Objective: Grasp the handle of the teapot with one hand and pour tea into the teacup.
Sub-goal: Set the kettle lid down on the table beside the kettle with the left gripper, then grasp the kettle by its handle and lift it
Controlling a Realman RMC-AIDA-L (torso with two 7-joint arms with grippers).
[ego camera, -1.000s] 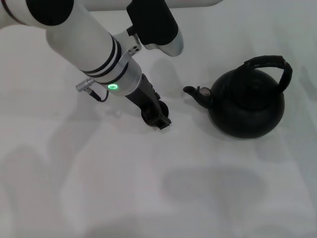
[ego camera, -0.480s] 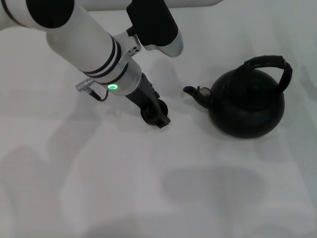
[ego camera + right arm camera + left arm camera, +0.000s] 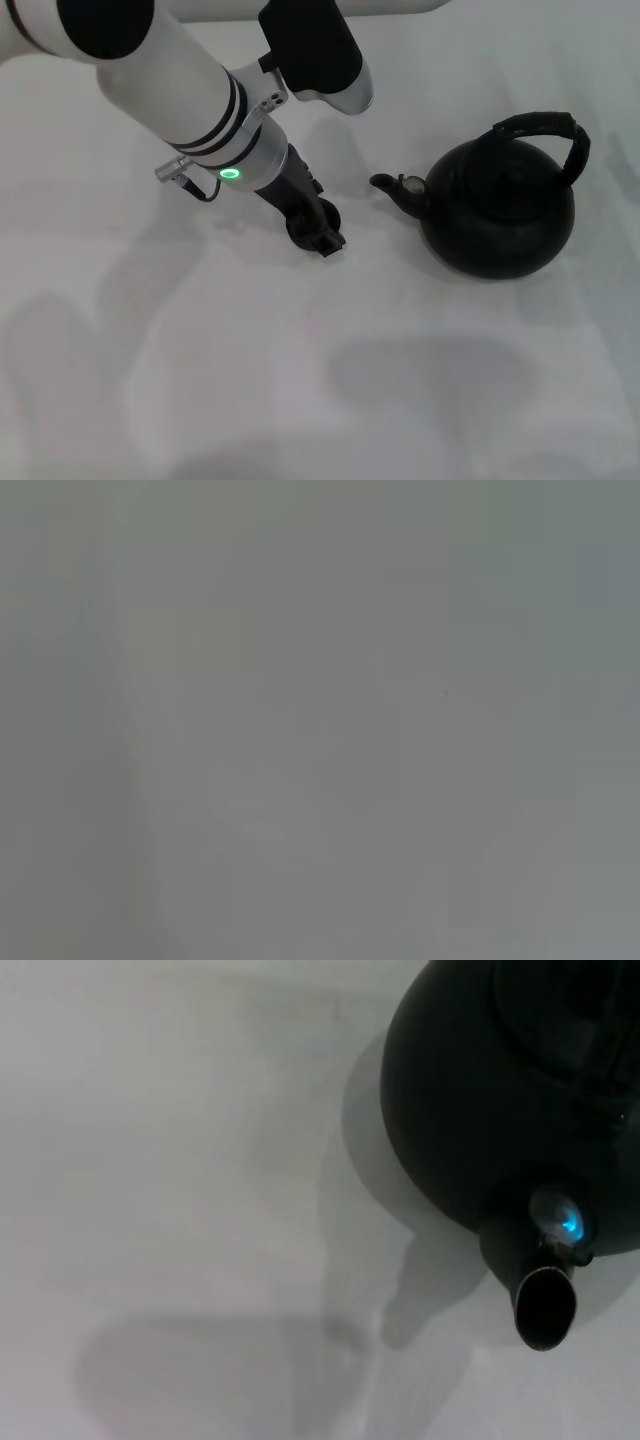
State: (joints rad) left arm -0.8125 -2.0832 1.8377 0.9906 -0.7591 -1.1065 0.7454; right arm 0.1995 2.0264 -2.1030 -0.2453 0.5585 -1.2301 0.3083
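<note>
my left arm reaches in across the white table from the upper left of the head view, white casing ringed with black bands and a green light glowing at the wrist. to its right stands the teapot, round and matte black, upright on the table and well apart from the arm. its arched handle stands over the back of the pot, untouched. its spout points left, toward my left pincer.

that pincer is down at the table between the arm's wrist and the spout, its dark fingers low against the surface. a small dark round shape sits right at the fingertips, likely the teacup, though the pincer covers most of it and i cannot tell whether the fingers are closed on it, just beside it, or spread around it. whether the pincer is wide or narrow i cannot tell.

from the left wrist the pot fills one corner, its spout mouth facing the camera, a bluish glint on the spout's base and a soft shadow on the table below.

my right pincer is out of sight; the right wrist view gives only a blank grey surface.
</note>
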